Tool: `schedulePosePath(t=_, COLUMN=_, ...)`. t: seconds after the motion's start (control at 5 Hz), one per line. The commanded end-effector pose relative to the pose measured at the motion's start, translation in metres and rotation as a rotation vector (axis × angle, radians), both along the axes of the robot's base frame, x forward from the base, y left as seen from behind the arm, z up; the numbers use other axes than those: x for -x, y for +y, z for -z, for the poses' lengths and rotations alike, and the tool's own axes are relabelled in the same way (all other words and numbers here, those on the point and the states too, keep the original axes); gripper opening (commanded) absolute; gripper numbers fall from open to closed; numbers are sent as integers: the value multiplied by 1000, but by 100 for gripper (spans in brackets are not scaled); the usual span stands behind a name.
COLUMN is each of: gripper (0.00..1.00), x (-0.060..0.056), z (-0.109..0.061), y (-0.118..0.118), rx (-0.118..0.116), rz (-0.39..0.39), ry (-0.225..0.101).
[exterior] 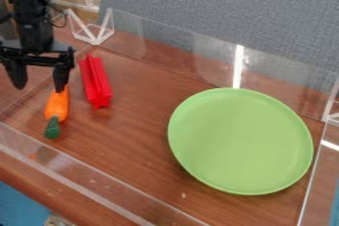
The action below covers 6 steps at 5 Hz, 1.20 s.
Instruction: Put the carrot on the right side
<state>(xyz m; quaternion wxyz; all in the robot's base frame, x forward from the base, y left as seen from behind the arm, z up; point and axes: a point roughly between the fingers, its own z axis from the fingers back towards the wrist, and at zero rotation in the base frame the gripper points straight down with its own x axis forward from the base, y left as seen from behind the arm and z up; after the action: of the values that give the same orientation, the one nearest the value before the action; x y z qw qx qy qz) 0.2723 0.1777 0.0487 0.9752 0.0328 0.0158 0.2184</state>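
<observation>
The plate [241,140] is sitting on the table [133,141], toward its right end. Well to the left of the plate, the block [95,79] is lying on the table. The carrot [56,111] is lying still farther from the plate, just left of the block. The gripper [36,69] is hanging farthest left of the plate, behind the carrot.

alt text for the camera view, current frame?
A black robot gripper hangs open above the left end of a wooden table, holding nothing. Just below it lies a small orange carrot, green stem toward the viewer, beside a red block. A large empty green plate sits at the right.
</observation>
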Motion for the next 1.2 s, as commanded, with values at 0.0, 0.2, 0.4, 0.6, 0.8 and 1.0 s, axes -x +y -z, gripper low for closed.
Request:
schedulePosePath(t=0.0, gripper=100, x=-2, z=5, y=-14, rx=-17, rz=1, ry=-11)
schedulePosePath(t=0.2, gripper=0, x=0, z=14, y=-23, rx=-17, rz=-1, ry=-7)
schedulePosePath(t=0.4, gripper=0, x=4, z=11, y=-33, rx=-15, rz=5, ry=-15)
schedulePosePath(t=0.6, gripper=0, x=3, z=-19, y=-33, rx=-11, rz=-4, ry=-38)
schedulePosePath(t=0.8, gripper=0, x=2, z=-58, y=-38, rx=-7, rz=-1, ry=-80)
schedulePosePath(t=1.0, gripper=0, x=-6, z=-93, y=-69, rx=9, rz=-15, ry=-118)
